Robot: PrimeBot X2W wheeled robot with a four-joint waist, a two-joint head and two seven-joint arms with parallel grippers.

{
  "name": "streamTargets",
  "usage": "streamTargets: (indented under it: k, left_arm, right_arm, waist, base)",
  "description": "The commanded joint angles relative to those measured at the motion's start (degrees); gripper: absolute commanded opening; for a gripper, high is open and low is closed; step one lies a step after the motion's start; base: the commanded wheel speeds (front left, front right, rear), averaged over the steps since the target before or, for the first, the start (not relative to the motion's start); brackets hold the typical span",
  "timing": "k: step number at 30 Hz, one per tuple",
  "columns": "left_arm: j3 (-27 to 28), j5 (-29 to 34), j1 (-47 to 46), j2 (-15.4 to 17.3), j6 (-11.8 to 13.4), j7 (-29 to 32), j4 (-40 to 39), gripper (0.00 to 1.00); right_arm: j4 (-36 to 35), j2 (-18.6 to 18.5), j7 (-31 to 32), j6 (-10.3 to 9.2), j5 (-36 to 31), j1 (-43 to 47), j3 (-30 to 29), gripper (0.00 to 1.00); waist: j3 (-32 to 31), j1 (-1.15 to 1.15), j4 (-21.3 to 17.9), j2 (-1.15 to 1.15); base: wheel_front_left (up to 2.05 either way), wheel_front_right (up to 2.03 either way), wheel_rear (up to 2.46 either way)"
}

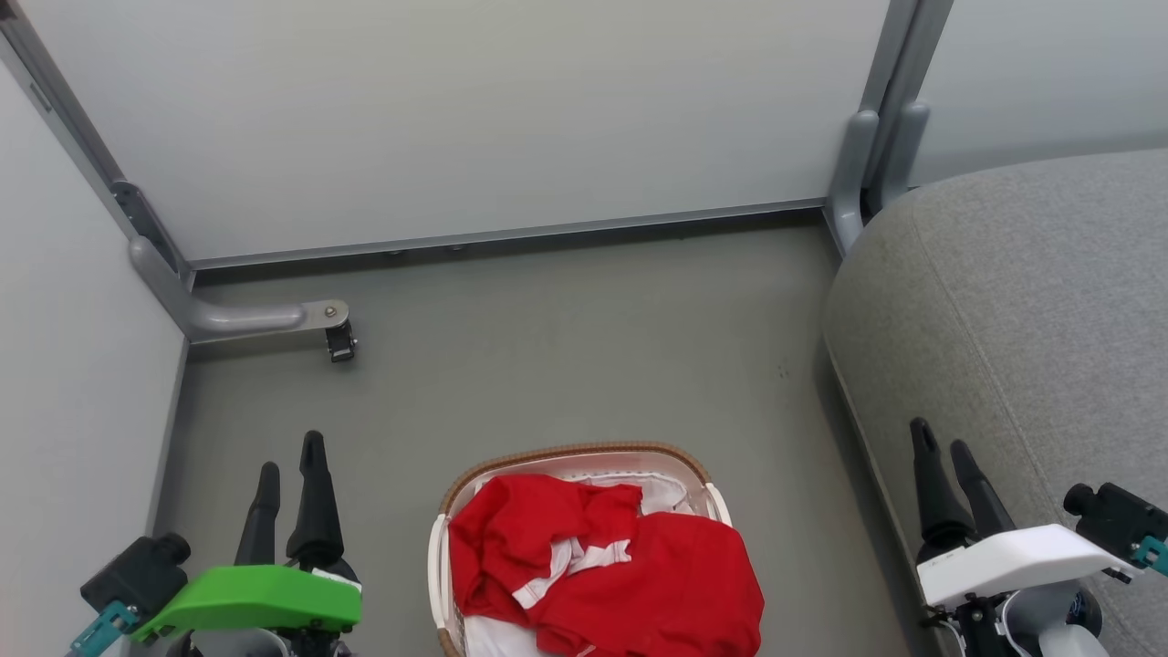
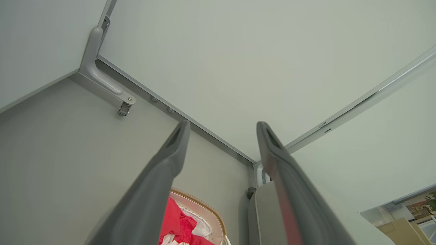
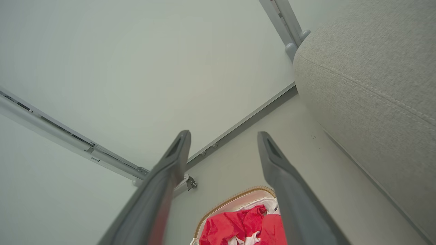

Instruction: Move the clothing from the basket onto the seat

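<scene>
Left hand (image 1: 290,454) and right hand (image 1: 939,437) (both spread wide, empty) flank the basket (image 1: 575,450) — clothing (image 1: 657,566) inside it.

Both arms held low, side by side. The left gripper (image 1: 290,456), below a green wrist cover (image 1: 255,593), and the right gripper (image 1: 941,440), below a white wrist cover (image 1: 1013,557), point forward, jaws spread wide and empty.
</scene>
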Motion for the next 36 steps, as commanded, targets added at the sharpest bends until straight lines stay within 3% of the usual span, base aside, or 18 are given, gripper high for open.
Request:
streamTargets:
  k: [1, 17, 36]
  left_arm:
    - [-0.21, 2.4, 0.58, 0.38, 0.37, -0.56, -0.68, 1.0]
    - [-2.14, 16.83, 2.41, 0.47, 0.75, -3.27, 0.68, 1.0]
    - [-3.49, 25.9, 3.53, 0.53, 0.96, -5.8, 2.67, 1.0]
  right_arm:
    - [-0.58, -0.37, -0.65, 0.02, -2.34, 0.37, 0.33, 1.0]
    - [0.13, -0.48, -3.36, 0.03, -15.34, 0.67, 2.95, 1.0]
    - [1.08, -0.57, -5.9, 0.03, -26.89, 0.76, 3.94, 1.0]
  waist:
    - [0.0, 0.0, 0.02, 0.0]
    - [0.04, 0.0, 0.3, 0.0]
    - [0.31, 0.0, 0.53, 0.0]
  base:
    - [0.0, 0.0, 0.0]
    - [0.0, 0.0, 0.0]
    - [0.0, 0.0, 0.0]
